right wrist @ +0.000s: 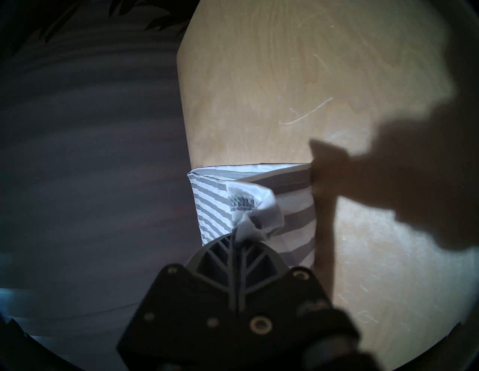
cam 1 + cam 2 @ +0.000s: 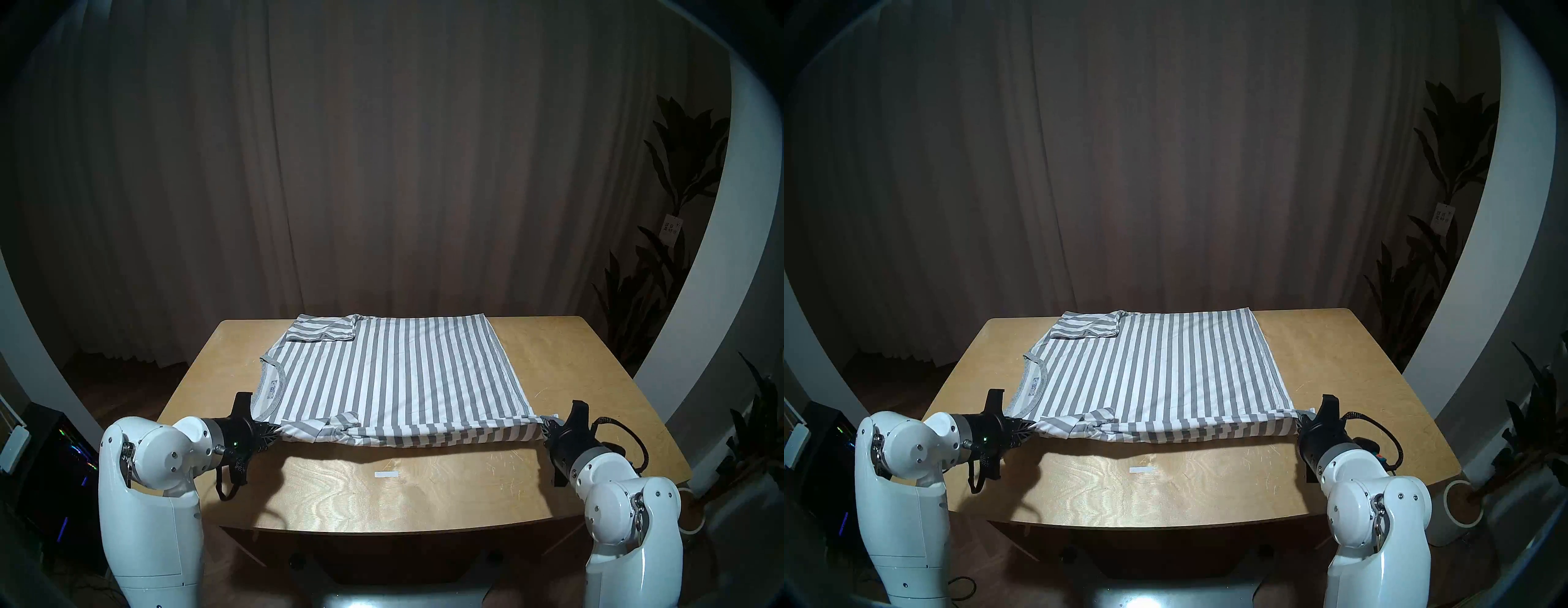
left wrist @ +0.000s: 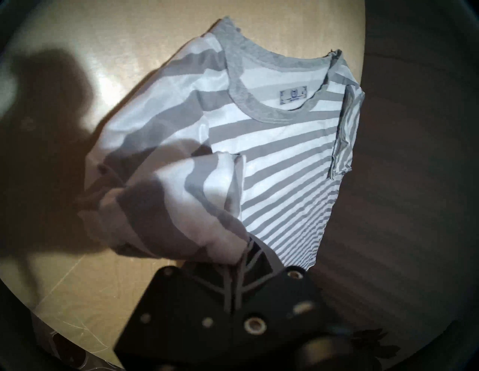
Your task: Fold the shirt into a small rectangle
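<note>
I see both black grippers, left [image 2: 271, 431] and right [image 2: 545, 426], pinching the soft grey-and-white striped shirt's [image 2: 382, 373] near edge above the wooden table [image 2: 572, 382]; bunched cloth hides their fingertips.

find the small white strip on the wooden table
In the head view the small white strip lies on the bare wooden table, near its front edge, below the lifted striped shirt.

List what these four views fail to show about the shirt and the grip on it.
- Neck label print: too small, left wrist view.
- Left gripper fingertips: buried in bunched shirt cloth.
- Right gripper fingertips: covered by the pinched corner.
- Near sleeve: twisted into the lifted edge, head views.
</note>
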